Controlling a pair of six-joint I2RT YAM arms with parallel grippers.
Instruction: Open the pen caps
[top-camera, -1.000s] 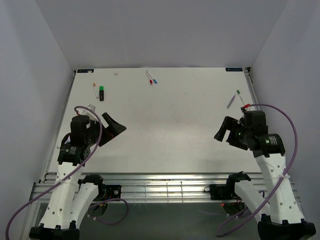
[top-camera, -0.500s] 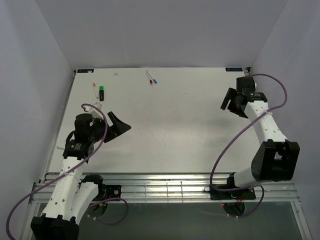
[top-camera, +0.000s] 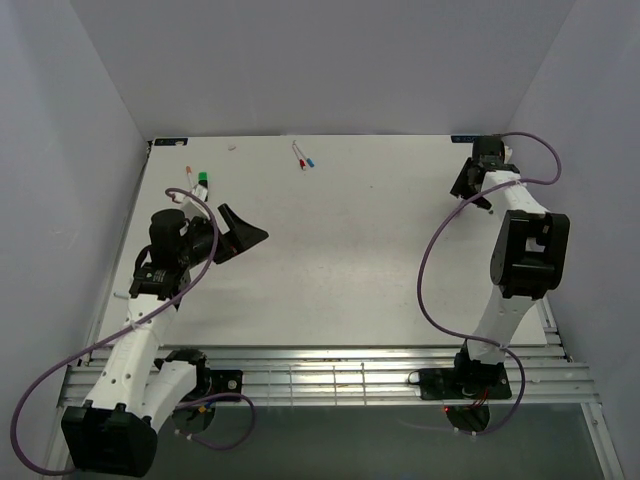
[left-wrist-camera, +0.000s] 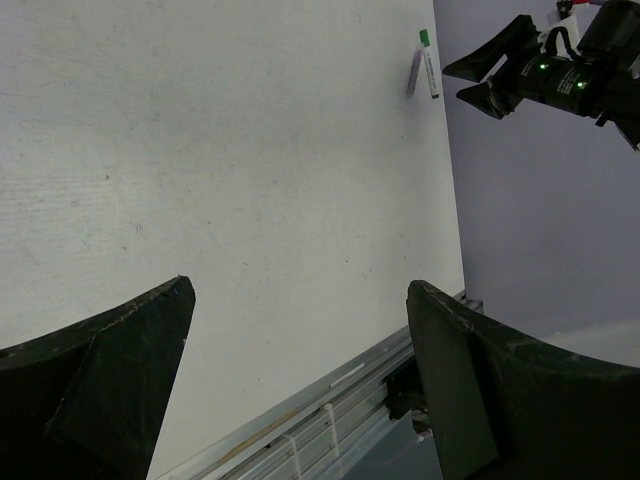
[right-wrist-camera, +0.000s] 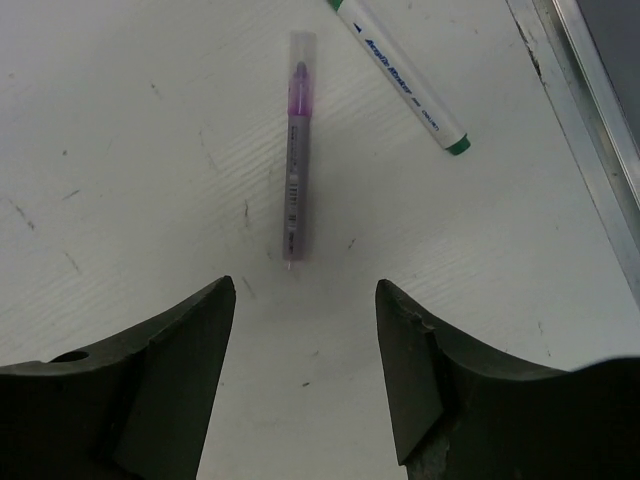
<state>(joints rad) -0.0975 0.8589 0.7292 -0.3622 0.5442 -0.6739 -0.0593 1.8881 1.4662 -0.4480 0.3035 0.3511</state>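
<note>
Fingers of R gripper (right-wrist-camera: 305, 288) are spread, nothing btwn them, hand low over the table (right-wrist-camera: 120, 150).

R wrist view only:
- purple pen (right-wrist-camera: 293, 190) lies flat just ahead of the fingertips, lined up w/ the gap, touching neither finger
- its clear cap (right-wrist-camera: 301, 60) is on, at the end farthest from the hand, purple tip showing through
- white marker (right-wrist-camera: 395, 70) w/ green end lies further ahead, off toward the finger on the rail (right-wrist-camera: 585, 110) side, angled, apart from the purple pen

Top view puts this hand at the far right edge, arm stretched out. The two pens under it can't be made out there.

L gripper (left-wrist-camera: 300, 290) is spread wide and empty, bare table btwn its fingers. L wrist view looks across the table. It shows the same two pens side by side, well ahead of the hand, w/ R gripper just past them.

Top view only:
- red-tipped pen (top-camera: 300, 160) and blue-tipped pen (top-camera: 309, 160) sit close together, far ahead of L hand near the back edge
- orange-tipped pen (top-camera: 189, 172) and black marker (top-camera: 203, 187) w/ green end lie beside L wrist, on its far side
- caps on these four are too small to judge
</note>
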